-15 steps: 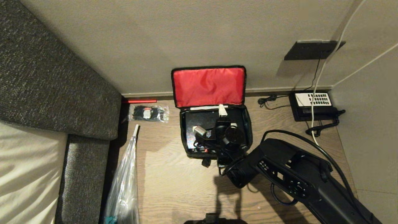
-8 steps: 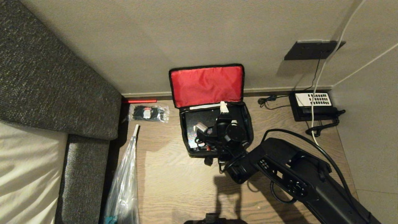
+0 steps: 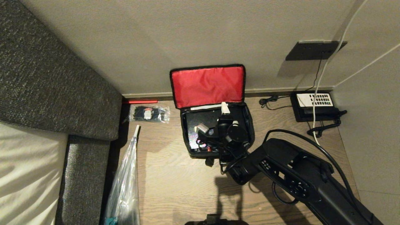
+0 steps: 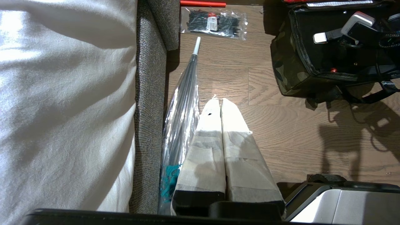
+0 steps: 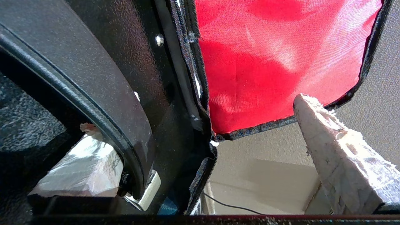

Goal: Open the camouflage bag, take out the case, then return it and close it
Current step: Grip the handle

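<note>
We found the right gripper (image 3: 215,120) down inside the open bag (image 3: 250,131), jaws spread wide and clamped on nothing. In its wrist view one padded finger (image 5: 337,150) stood clear in front of the red lid lining, and the other finger (image 5: 78,168) sat low behind a black curved edge of the case (image 5: 125,78). Whether that finger touched the case, we could not tell.

The case (image 3: 200,120) lay in the bag, filling most of the opening, with a small red spot showing at its front side. The bag sat on the wood floor (image 3: 175,181) against the wall, its lid (image 3: 207,86) thrown back and leaning on the wall, red lining facing us.

The left gripper (image 4: 218,103) hung parked well to the left of the bag, fingers pressed together and empty, above a wrapped umbrella (image 4: 182,106) beside the sofa (image 3: 47,78).

Also left of the bag, near the wall: a clear packet of black ties (image 3: 149,113) and a red rod (image 3: 140,101). Right of the bag: a desk phone (image 3: 314,106) with its cords.

Our reading of progress: opening appeared done, since the lid stood fully back. The case was in the bag with open jaws around its edge, so we judged this either the reach to lift it out or the let-go on putting it back; these views did not settle which. Closing the lid and zip was certainly left.
</note>
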{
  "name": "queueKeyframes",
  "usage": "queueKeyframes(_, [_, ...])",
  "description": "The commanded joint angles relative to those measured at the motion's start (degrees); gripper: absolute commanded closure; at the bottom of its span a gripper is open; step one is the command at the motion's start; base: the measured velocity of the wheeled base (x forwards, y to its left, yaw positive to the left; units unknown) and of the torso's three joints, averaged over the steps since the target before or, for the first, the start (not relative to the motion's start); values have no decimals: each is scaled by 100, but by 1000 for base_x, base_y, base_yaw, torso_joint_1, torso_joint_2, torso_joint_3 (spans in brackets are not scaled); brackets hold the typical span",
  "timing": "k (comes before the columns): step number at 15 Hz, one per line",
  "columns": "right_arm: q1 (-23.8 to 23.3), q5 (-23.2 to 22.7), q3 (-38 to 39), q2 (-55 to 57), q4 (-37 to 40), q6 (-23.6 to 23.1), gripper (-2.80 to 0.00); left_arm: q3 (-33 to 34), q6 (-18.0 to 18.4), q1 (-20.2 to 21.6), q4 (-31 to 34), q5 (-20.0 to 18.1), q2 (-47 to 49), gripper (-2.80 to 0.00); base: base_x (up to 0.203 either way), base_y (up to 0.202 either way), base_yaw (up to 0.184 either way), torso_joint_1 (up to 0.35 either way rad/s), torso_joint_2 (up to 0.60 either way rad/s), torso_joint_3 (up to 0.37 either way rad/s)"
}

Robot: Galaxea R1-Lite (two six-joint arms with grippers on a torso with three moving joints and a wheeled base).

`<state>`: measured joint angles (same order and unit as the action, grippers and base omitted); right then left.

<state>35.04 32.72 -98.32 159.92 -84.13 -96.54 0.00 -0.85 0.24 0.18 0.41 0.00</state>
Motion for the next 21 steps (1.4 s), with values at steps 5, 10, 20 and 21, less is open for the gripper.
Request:
queueKeyframes(5, [3,6,-3,-4,142,74,0,18,-3,2,-1,2,-9,0,0,0,0,0,0,0])
queueKeyframes(10, [3,-20,-12,-4,81,83,0,18,-3,2,-1,2,-9,0,0,0,0,0,0,0])
queueKeyframes(20, [197,588,226,-253,-148,176,0,18,-3,2,-1,2,9,0,0,0,0,0,0,0])
queueKeyframes(21, [302,788,370,-313,-248,233,0,18,-3,2,-1,2,18,0,0,0,0,0,0,0])
